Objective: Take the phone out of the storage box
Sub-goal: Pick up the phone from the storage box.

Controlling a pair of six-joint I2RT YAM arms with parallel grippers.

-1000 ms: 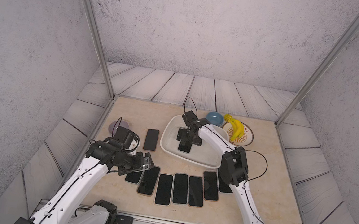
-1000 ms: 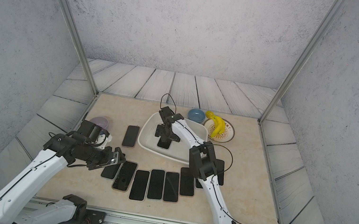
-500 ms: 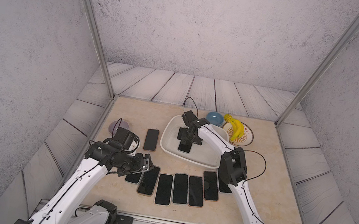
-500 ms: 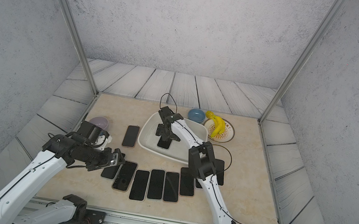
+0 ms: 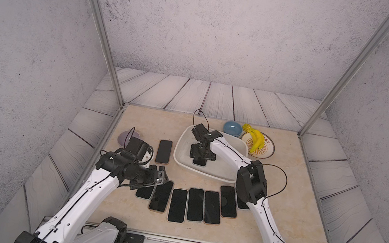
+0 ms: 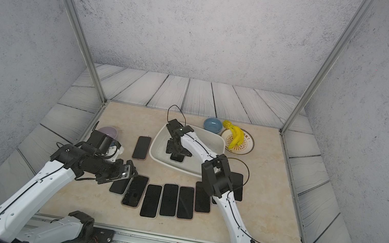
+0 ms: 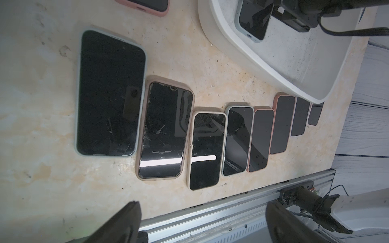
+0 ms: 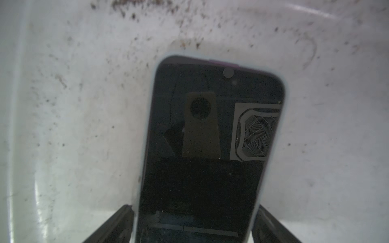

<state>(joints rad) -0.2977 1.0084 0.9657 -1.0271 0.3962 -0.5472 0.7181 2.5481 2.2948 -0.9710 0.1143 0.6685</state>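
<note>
The phone (image 8: pixel 210 136) lies flat, screen up, on the storage box (image 5: pixel 183 150) floor, toward 7 o'clock. The right gripper (image 8: pixel 194 208) straddles it, jaws wide along both long edges; a grip cannot be confirmed. The left gripper (image 7: pixel 202 204), at 8 o'clock from the box, is spread wide and empty.

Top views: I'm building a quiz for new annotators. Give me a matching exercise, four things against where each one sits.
Things
1. banana
2. blue bowl
3. lilac bowl
4. phone filling the right wrist view

Places
A. inside the storage box
B. partly hidden behind the left arm
C. on the patterned plate
D. on the table next to the plate, behind the storage box

Pairs: 1-C, 2-D, 3-B, 4-A
</note>
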